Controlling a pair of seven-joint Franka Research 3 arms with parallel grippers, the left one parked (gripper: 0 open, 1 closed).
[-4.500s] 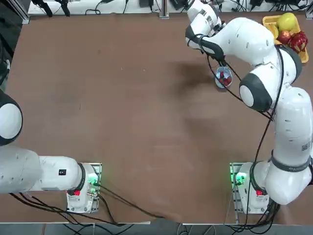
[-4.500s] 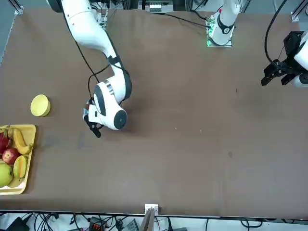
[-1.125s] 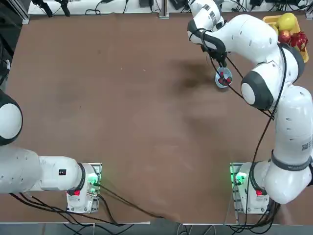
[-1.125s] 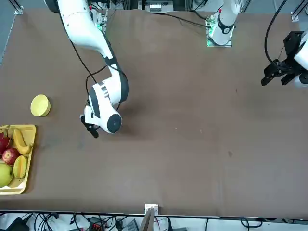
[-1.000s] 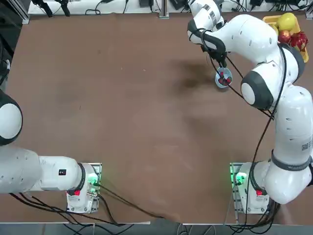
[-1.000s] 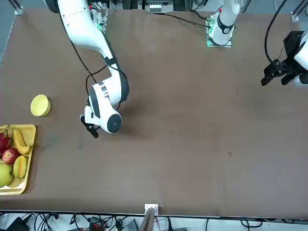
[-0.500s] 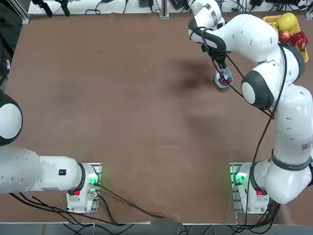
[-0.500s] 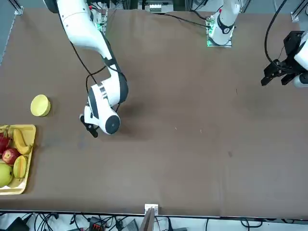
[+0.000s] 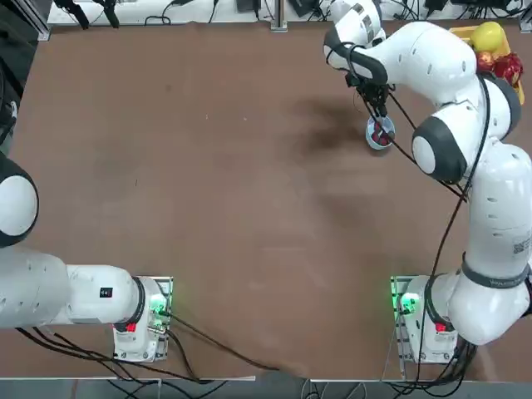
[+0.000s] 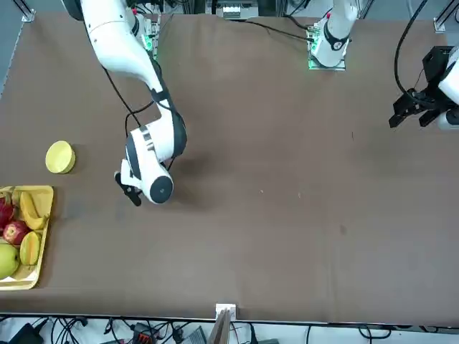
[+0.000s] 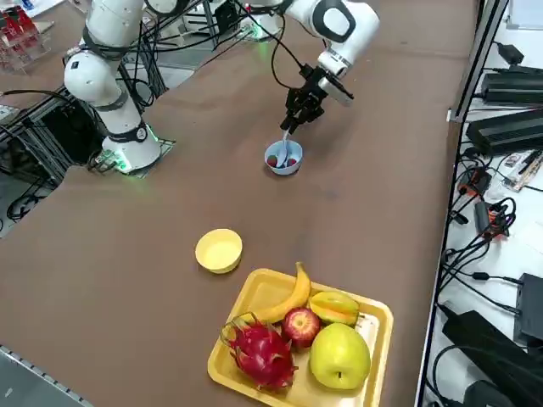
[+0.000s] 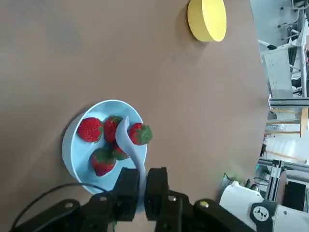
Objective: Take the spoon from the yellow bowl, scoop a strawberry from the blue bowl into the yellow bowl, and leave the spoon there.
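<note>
Right gripper (image 12: 141,186) clenched on the spoon (image 12: 131,147) handle — its long axis runs from the fingers toward 12 o'clock, bowl end among the strawberries (image 12: 140,134) in the blue bowl (image 12: 77,152). The yellow bowl (image 11: 219,251) lies well apart.

Spoon (image 12: 130,142) among blue bowl's (image 12: 77,159) strawberries

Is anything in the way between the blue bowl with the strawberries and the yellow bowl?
No. Only bare table lies between the blue bowl and the yellow bowl. The right gripper is shut on the spoon, whose tip sits among the strawberries.
</note>
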